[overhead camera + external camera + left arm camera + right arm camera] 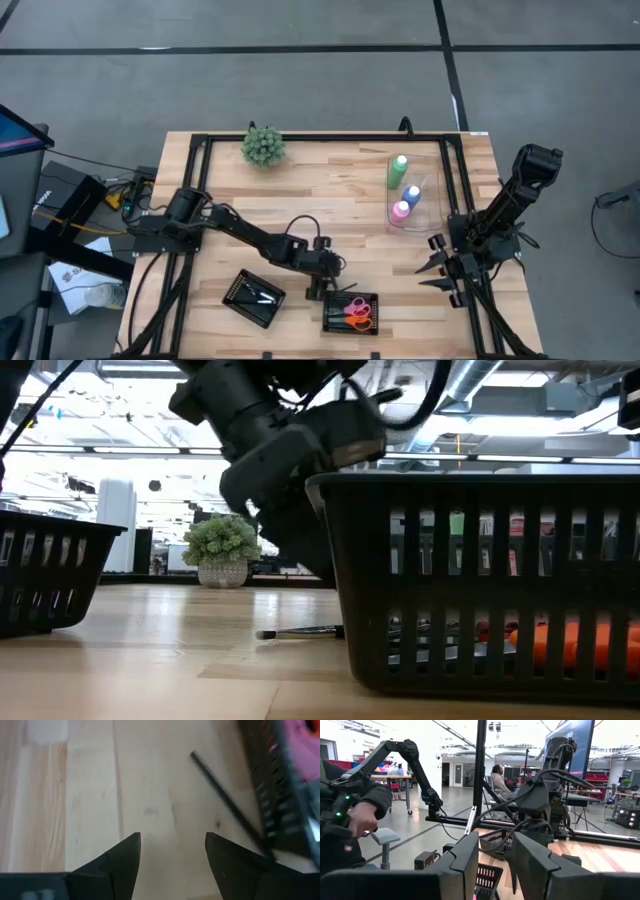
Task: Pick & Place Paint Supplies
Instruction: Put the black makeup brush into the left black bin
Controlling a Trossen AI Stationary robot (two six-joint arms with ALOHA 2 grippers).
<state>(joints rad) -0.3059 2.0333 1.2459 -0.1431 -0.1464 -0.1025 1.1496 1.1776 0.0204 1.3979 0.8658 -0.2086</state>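
Spread left gripper [172, 852] above table, brush [227, 802] just beside

Ahead of the black jaws lie a dark brush [227, 802] and a slatted black tray [280, 790] on the pale wood bench [90, 795].

Grey concrete floor [300, 70] with dark seams, bright ceiling lights [90, 420], exposed silver ducts [470, 385] overhead.
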